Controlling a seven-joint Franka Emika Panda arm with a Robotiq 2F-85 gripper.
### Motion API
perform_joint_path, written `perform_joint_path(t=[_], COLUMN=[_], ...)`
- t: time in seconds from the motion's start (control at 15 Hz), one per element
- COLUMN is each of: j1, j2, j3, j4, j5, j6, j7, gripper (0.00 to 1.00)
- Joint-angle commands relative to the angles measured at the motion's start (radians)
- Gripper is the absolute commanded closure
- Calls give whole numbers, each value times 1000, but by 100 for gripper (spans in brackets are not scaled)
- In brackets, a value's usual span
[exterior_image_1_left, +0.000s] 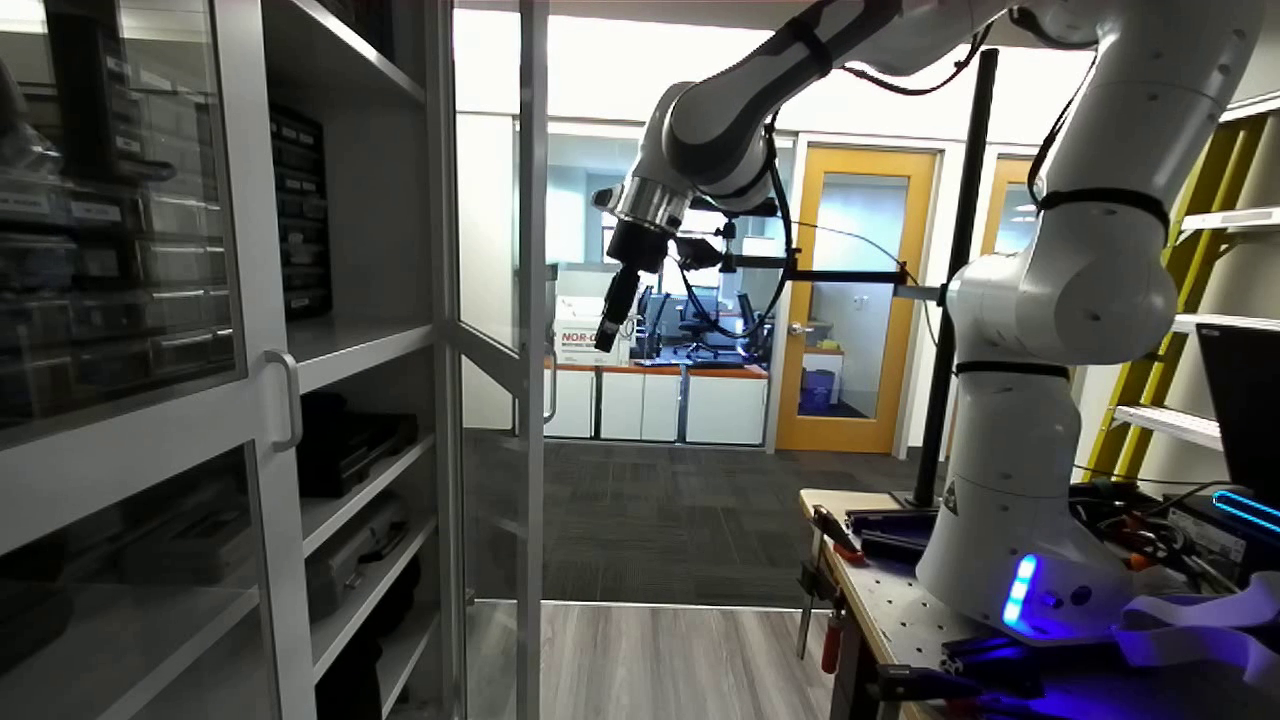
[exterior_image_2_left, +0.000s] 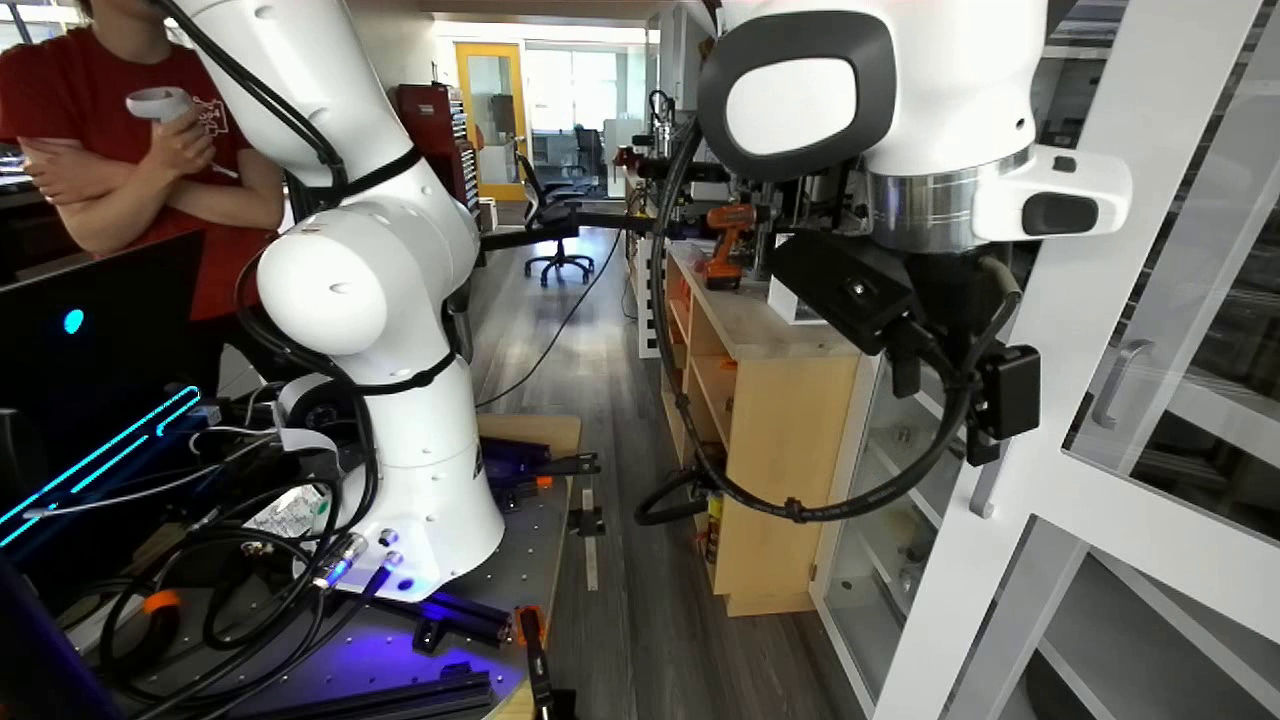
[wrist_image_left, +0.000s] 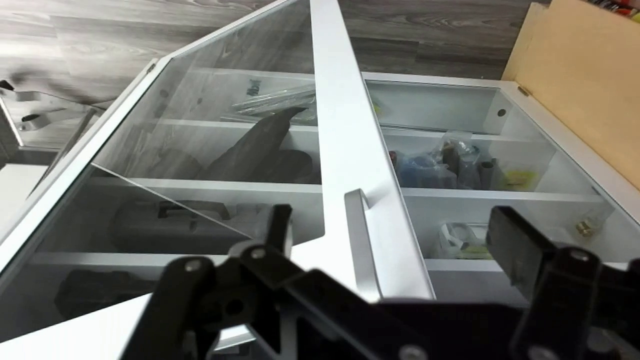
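My gripper (wrist_image_left: 391, 214) stands open in the wrist view, its black fingers (wrist_image_left: 520, 245) wide apart with nothing between the pads. Beyond them, seen through the gap, is a grey bar handle (wrist_image_left: 362, 245) on the white frame (wrist_image_left: 340, 105) of a glass cabinet door. I see no contact with it, and its lower end meets the dark gripper body in the picture. In an exterior view the gripper (exterior_image_1_left: 606, 335) points down near an open glass door (exterior_image_1_left: 532, 240). The gripper (exterior_image_2_left: 985, 445) also hangs in front of the white doors in an exterior view.
Shelves behind the glass hold plastic bags (wrist_image_left: 425, 170) and a grey case (wrist_image_left: 185, 230). A wooden cabinet (exterior_image_2_left: 780, 450) bears an orange drill (exterior_image_2_left: 728, 240). A person in red (exterior_image_2_left: 90, 95) stands behind the arm. Clamps (exterior_image_1_left: 835, 530) grip the worktable edge.
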Motion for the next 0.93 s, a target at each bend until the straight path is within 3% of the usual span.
perform_joint_path(t=[0.0,0.33,0.87], j1=[45,103,169], j2=[25,49,99], j3=[-40,-92,-160], j4=[-12,-21,5], j5=[62,219,473], j6=[65,143,150], j7=[-103,-380,-725], gripper=[0,0,0])
